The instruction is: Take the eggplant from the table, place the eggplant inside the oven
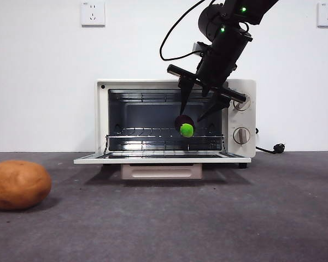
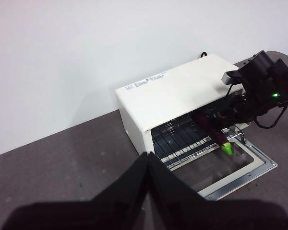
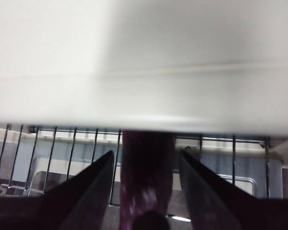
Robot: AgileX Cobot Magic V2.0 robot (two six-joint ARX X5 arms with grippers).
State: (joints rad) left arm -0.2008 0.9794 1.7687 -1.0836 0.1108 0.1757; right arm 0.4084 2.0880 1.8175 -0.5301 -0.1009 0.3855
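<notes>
The dark-purple eggplant (image 1: 184,126) lies lengthwise on the wire rack inside the cream-white oven (image 1: 101,109), its green stem cap pointing out toward the open door. My right gripper (image 1: 190,115) reaches into the oven mouth from the upper right. Its jaws stand open on either side of the eggplant (image 3: 146,182), with a small gap at each side. From the left wrist view the eggplant (image 2: 213,129) pokes out of the oven (image 2: 173,91) under the right gripper (image 2: 221,120). My left gripper (image 2: 148,158) is shut and empty, well back from the oven over the table (image 2: 62,163).
The oven door (image 1: 158,159) is folded down flat in front of the oven. A round brown potato (image 1: 19,184) sits on the table (image 1: 208,218) at the near left. Two knobs (image 1: 241,135) are on the oven's right panel, and a power cable (image 1: 273,148) trails behind on the right.
</notes>
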